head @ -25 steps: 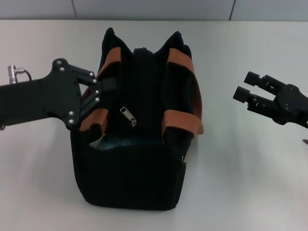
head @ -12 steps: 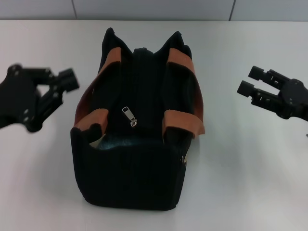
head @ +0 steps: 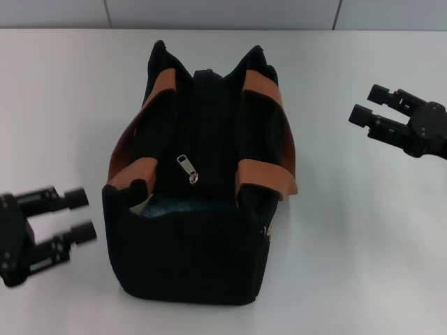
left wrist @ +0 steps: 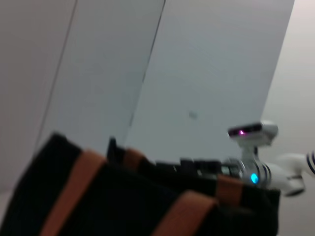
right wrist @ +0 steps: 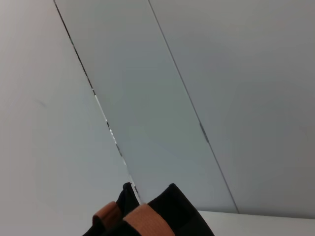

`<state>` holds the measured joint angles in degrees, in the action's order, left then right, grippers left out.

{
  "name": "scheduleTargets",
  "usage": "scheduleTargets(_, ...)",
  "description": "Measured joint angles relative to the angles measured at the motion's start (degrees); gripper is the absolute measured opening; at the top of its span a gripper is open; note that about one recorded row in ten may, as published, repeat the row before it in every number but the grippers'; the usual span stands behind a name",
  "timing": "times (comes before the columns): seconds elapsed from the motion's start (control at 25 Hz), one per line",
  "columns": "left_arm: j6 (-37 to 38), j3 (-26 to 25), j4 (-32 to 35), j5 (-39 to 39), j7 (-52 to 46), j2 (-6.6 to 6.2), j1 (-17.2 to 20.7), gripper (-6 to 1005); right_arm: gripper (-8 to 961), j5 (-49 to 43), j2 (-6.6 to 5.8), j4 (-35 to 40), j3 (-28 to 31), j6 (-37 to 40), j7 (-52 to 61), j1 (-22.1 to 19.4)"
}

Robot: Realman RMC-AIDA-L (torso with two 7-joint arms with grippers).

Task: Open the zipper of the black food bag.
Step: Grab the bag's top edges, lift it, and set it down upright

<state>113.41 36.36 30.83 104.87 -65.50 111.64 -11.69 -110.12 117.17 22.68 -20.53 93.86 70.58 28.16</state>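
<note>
The black food bag [head: 192, 230] stands in the middle of the white table, its brown-orange handles [head: 269, 178] lying over its top. Along the top runs the zipper, with its silver pull tab [head: 186, 168] lying near the front end; just in front of the tab the bag gapes a little. My left gripper [head: 78, 215] hangs open at the near left, clear of the bag's side. My right gripper [head: 369, 105] is open at the far right, well away from the bag. The bag [left wrist: 123, 206] also fills the bottom of the left wrist view, and its top edge [right wrist: 147, 216] shows in the right wrist view.
A grey wall [head: 223, 12] with panel seams runs along the table's far edge. Bare white tabletop [head: 349, 244] lies on both sides of the bag. The right arm [left wrist: 256, 169] shows beyond the bag in the left wrist view.
My left gripper has moved away from the bag's left handle and drawn back toward the near left. My right gripper has drifted slightly farther right and back. The bag has stayed put.
</note>
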Motion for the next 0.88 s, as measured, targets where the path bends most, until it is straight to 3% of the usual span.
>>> scheduleTargets(0.16,-1.4,-0.3,-0.3,3.5,-0.6,0.49,-0.1,473,829,0.0,-0.04,0.0,-0.1,-0.1,0.0,0.5)
scheduleTargets(0.4,-10.6,0.0,-0.4,8.9,-3.0,3.15,-2.3,614,829,-0.1,-0.03,0.0,-0.1,-0.7,0.0,0.7)
scheduleTargets(0.52,-11.6,0.0,-0.7,10.3,-3.4,3.87,-3.8,770,828,-0.1,-0.02,0.0,-0.1,-0.7,0.0,0.4)
scheduleTargets(0.88,-21.4,-0.6,-1.8,10.8,-4.2,5.16,-8.3,661,828,0.0,0.25,-0.3,0.3,-0.8,0.0,-0.5)
